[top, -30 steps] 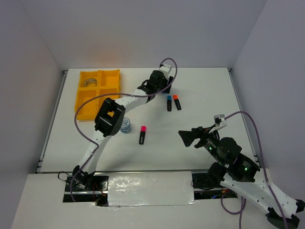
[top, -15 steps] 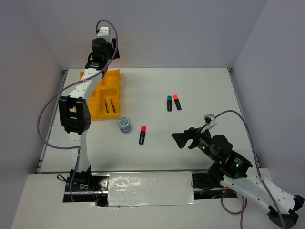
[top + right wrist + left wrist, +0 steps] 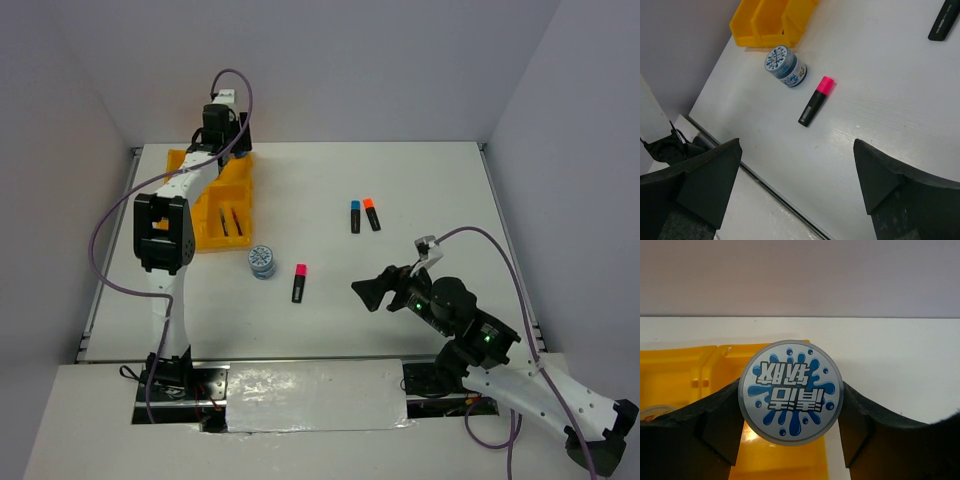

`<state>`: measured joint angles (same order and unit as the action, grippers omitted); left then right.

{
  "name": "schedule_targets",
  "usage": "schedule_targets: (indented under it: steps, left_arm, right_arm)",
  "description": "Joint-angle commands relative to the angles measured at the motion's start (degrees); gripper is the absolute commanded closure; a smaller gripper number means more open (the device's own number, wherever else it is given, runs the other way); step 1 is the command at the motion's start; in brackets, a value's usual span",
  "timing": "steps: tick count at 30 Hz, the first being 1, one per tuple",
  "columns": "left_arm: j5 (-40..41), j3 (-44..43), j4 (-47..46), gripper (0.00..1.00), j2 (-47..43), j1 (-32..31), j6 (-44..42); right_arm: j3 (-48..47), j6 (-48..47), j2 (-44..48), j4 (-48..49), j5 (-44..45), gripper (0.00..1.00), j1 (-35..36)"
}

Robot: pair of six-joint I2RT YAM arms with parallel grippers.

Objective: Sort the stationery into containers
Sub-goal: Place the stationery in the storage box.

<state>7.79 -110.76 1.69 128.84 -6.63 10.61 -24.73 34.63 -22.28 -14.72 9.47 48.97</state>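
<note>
Watching the left wrist feed, I see the left gripper clamped on a blue-white patterned tub. The tub's round splash-printed face is turned to the lens, with a black finger pressed against each side. The yellow tray fills the lower left of that frame behind the tub. A pale curved edge sits at the far left margin, too cropped for me to name.

From the top camera the left arm reaches to the upper left, holding the tub above the tray's upper right corner. Two thin pens lie in the lower right compartment; I cannot make out their colours. A second patterned tub stands on the white table just beside the tray's lower right corner. The pink-capped highlighter lies near it to the right, not touching. Blue-capped and orange-capped highlighters lie side by side above the centre.

The right gripper sits right of centre in the lower half — fingers spread wide, nothing between them, pointing toward the pink-capped highlighter.
</note>
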Motion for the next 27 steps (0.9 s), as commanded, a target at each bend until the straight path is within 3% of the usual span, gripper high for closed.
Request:
schedule_targets:
  steps: [1,9,14,25,27]
  left_arm:
    - [-1.1,-0.6,-7.0,1.00,-1.0,2.1,0.7]
    - [-0.9,-0.2,-7.0,0.98,1.1,2.6,-0.6]
    - [-0.1,0.2,-7.3,0.83,1.8,2.9,-1.2]
    - [-3.7,-2.7,-6.9,0.78,5.3,4.6,-0.2]
    - [-4.2,-2.0,-7.3,0.68,5.3,4.6,0.0]
  right_arm:
    - [0.1,-1.1,-1.8,4.3,-1.2,0.00,-0.1]
    - [-0.2,-1.6,-4.5,5.8,-1.7,0.00,-0.2]
    - [-0.9,-1.8,-5.4,5.8,-1.7,0.00,-0.1]
    - [0.8,-0.9,-7.8,9.3,-3.4,0.00,-0.2]
    - [1.3,-0.7,-7.9,9.9,-3.4,0.00,-0.2]
